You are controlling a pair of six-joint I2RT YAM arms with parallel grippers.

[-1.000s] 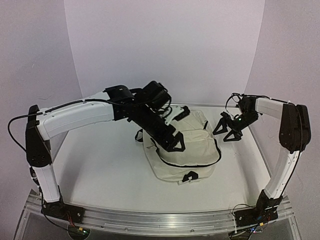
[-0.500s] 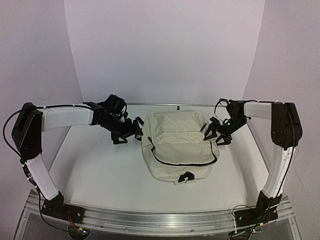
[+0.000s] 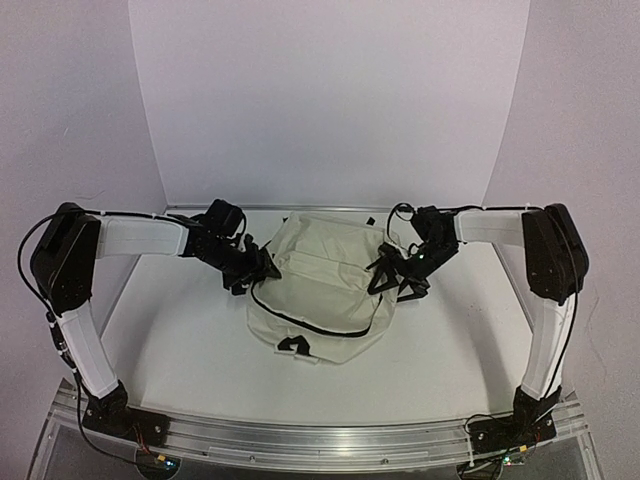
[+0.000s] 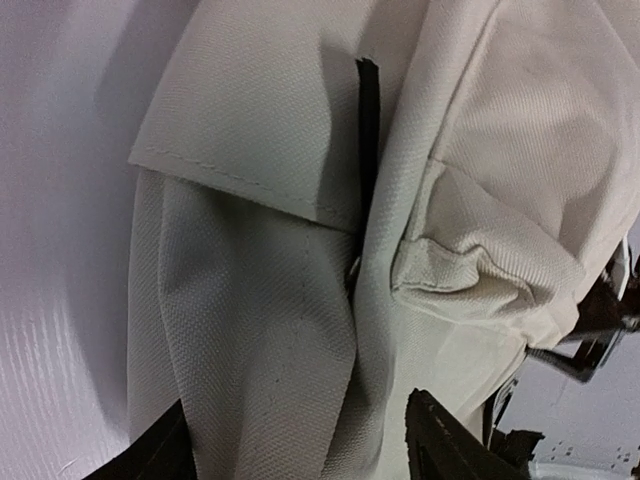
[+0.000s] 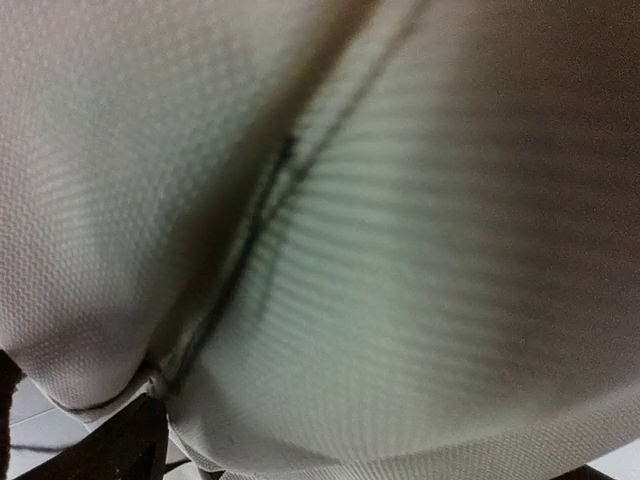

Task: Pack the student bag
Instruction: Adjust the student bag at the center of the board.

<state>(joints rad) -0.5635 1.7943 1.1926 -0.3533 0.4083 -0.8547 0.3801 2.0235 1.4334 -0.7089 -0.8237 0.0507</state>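
Left gripper (image 3: 255, 272): jaws partly apart, astride a fold at the left edge of the student bag (image 3: 320, 290); whether they pinch the fabric cannot be told. Right gripper (image 3: 395, 280): jaws spread wide, pressed against the bag's right side. The bag lies mid-table (image 3: 170, 330), between the two arms.

The student bag (image 3: 320, 262) is cream, with a tiny woven pattern in the cloth. The left gripper (image 3: 262, 272) and the right gripper (image 3: 395, 283) are black. A thin black zipper line (image 3: 300, 322) curves across the bag from one gripper to the other. A black strap (image 4: 368, 130) runs ahead of the left gripper. The left arm (image 3: 140, 235) and right arm (image 3: 490, 226) are white with black parts. The table (image 3: 180, 340) is white and the wall (image 3: 330, 100) is pale purple.
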